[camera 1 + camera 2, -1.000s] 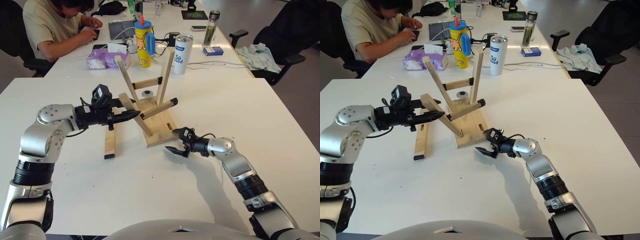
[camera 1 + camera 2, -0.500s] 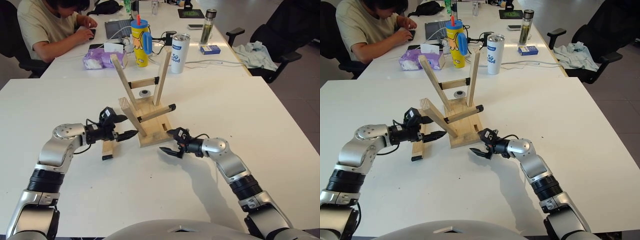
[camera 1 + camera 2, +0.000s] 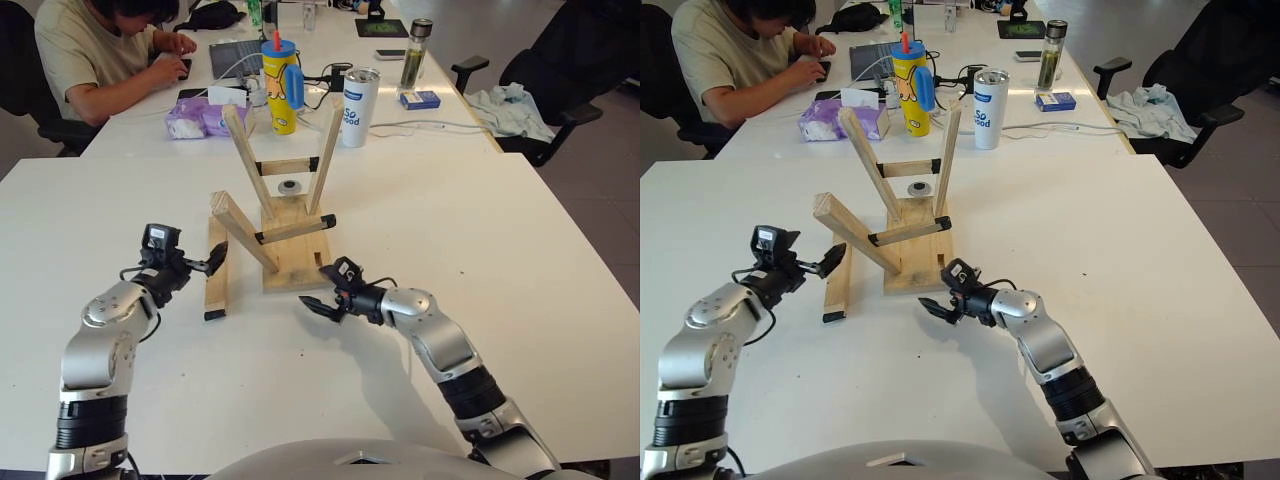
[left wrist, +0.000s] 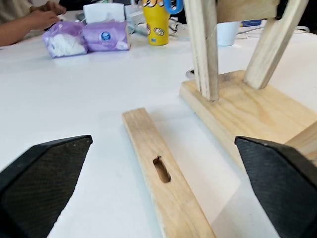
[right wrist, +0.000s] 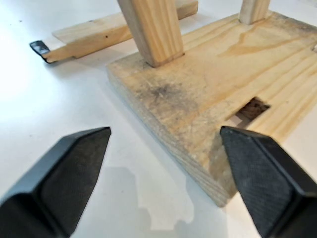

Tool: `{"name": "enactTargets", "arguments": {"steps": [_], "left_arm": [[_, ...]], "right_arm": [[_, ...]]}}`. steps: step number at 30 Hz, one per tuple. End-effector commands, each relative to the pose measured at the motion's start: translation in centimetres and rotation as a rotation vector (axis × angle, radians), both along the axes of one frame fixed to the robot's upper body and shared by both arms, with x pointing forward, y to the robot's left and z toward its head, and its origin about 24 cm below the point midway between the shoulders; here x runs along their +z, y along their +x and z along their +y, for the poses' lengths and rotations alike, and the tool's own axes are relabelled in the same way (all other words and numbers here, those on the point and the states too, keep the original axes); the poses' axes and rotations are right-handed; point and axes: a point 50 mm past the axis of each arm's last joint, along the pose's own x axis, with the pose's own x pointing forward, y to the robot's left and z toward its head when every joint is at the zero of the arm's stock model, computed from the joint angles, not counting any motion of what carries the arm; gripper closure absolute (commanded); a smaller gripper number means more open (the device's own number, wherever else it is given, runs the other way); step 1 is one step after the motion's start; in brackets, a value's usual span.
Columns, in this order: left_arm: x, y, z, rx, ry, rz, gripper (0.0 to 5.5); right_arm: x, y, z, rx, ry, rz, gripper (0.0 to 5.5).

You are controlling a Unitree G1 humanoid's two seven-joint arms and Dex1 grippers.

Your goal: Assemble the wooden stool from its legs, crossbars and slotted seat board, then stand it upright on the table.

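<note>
Left pincer (image 3: pixel 213 260) open & empty nr loose leg (image 3: pixel 214 296); right pincer (image 3: pixel 322 286) open by seat board (image 3: pixel 296 264) on worktop (image 3: pixel 500 250).

We have open bench (image 3: pixel 480 270) to the right of the seat board (image 3: pixel 300 268) and along its near edge. Over the board, three splayed legs (image 3: pixel 245 160) and their crossbars (image 3: pixel 288 167) stand in the way straight down. On the left a loose leg (image 3: pixel 217 275) lies just beside the board, with a narrow gap between; one tilted leg (image 3: pixel 238 226) overhangs it.
</note>
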Motion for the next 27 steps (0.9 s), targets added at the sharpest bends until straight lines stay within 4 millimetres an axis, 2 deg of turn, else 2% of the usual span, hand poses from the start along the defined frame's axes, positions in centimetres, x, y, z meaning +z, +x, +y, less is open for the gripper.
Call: {"name": "enactTargets", "arguments": {"steps": [1, 6, 11, 15, 18, 23, 27], "left_arm": [[-1.9, -1.1, -0.4, 0.093, 0.031, 0.118, 0.13], [-2.8, -1.6, -1.5, 0.128, 0.0, 0.186, 0.13], [-3.6, -1.6, -2.3, 0.129, -0.04, 0.243, 0.13], [-4.6, -2.0, -2.1, 0.138, -0.022, 0.296, 0.76], [-4.9, -2.1, -1.8, 0.145, -0.02, 0.308, 1.28], [-4.5, -1.8, -1.4, 0.158, -0.037, 0.286, 2.09], [-3.4, -0.6, -0.5, 0.163, -0.047, 0.232, 2.71]], "right_arm": [[-3.0, -2.0, 0.5, -0.012, -0.029, 0.202, 1.42], [-3.3, -2.6, 1.4, -0.003, 0.003, 0.245, 1.42], [-2.6, -1.7, 1.3, -0.024, 0.019, 0.183, 1.42], [0.3, -0.4, 0.0, -0.108, 0.121, 0.014, 1.42], [1.3, -0.2, -1.7, -0.146, 0.117, -0.028, 1.42], [0.4, 0.1, -4.5, -0.167, -0.012, -0.024, 1.42], [-1.1, 0.3, -5.1, -0.103, -0.073, 0.051, 1.42]]}}
